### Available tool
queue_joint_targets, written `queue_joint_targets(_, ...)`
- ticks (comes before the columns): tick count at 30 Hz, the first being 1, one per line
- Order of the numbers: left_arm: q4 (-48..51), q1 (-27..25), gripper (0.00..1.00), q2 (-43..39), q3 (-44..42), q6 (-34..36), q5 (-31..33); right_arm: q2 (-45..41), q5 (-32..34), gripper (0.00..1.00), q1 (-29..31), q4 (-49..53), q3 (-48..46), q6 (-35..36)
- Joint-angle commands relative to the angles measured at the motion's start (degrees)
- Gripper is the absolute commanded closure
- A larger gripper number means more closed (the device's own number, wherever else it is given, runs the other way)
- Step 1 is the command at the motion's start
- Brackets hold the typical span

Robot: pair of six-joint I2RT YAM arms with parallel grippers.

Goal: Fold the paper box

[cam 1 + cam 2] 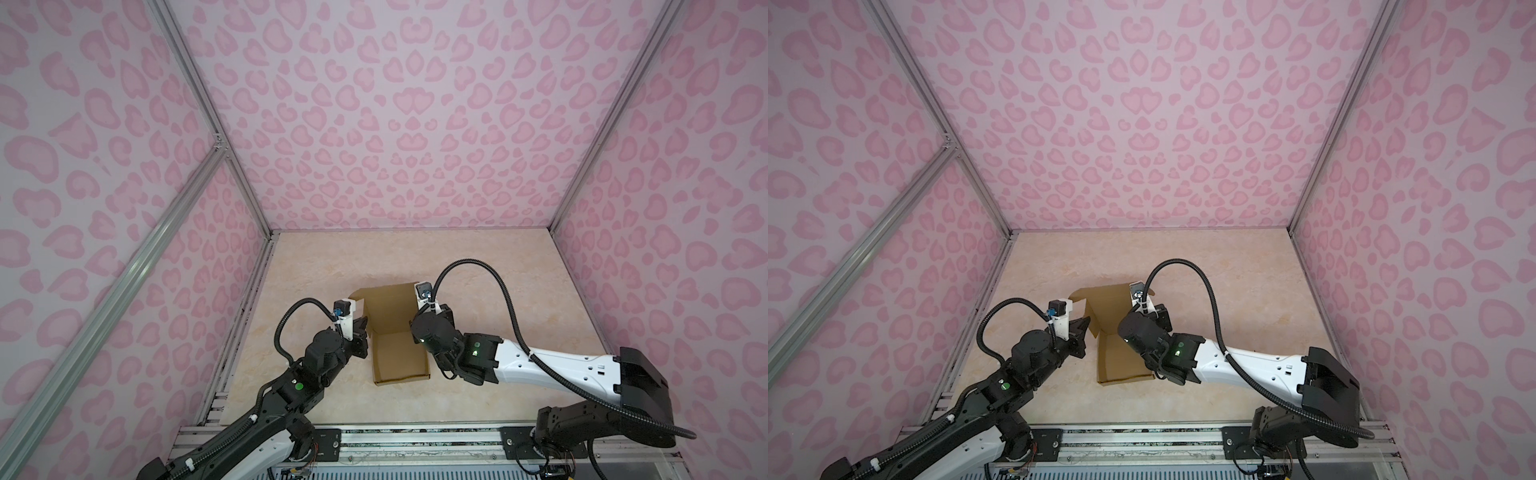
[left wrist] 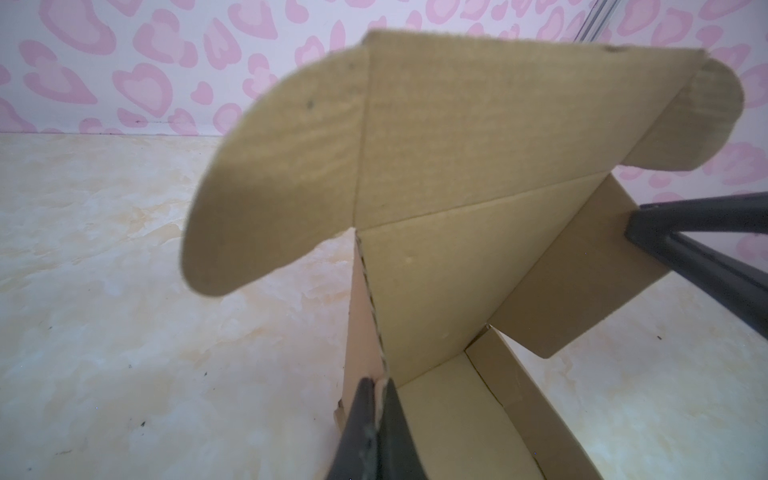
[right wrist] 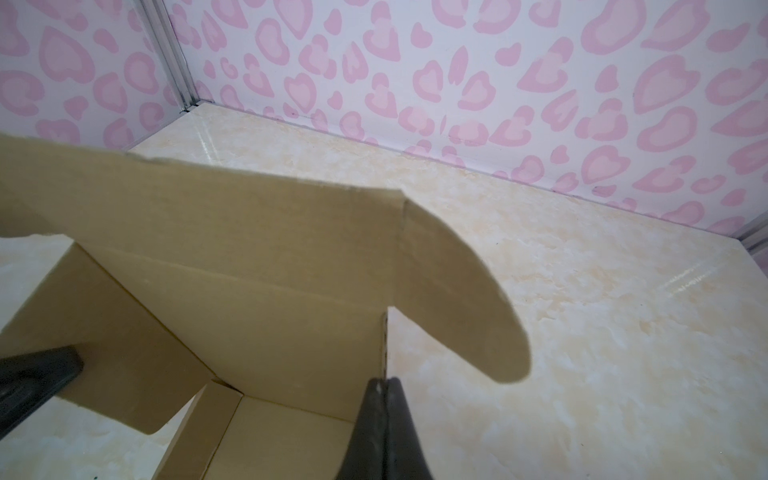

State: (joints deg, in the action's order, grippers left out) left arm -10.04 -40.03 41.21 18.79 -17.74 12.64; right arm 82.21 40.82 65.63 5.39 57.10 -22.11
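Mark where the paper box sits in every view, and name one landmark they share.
Top view: paper box lower centre, on the table.
Top view: box lower centre again.
Left wrist: box fills the middle.
Right wrist: box lower left.
Shared landmark: its raised lid.

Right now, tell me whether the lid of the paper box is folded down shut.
No: in a top view the paper box shows its bare inside, with the lid panel standing up at its far end.
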Motion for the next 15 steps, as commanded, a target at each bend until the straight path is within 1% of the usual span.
queue_joint_targets(1, -3.58, 0.01, 0.96, -0.08, -0.42, -0.64, 1.13, 1.63, 1.93, 1.00, 0.42, 2.08, 0.92, -3.19)
queue_joint_targets(4, -3.45, -0.13, 0.96, -0.13, -0.18, -1.01, 1.73, 2.49, 2.87, 1.00, 0.80, 2.43, 0.90, -4.66)
queue_joint_targets(8, -3.23, -0.22, 0.96, 0.38, 0.56, -1.23, 2.41, 2.84, 2.33, 1.00, 1.12, 2.19, 0.99, -6.64)
queue_joint_targets(15, -4.00, -1.15, 0.96, 2.13, 0.69, -1.95, 3.40, 4.15, 3.37, 1.00, 1.81, 4.55, 2.52, -9.48)
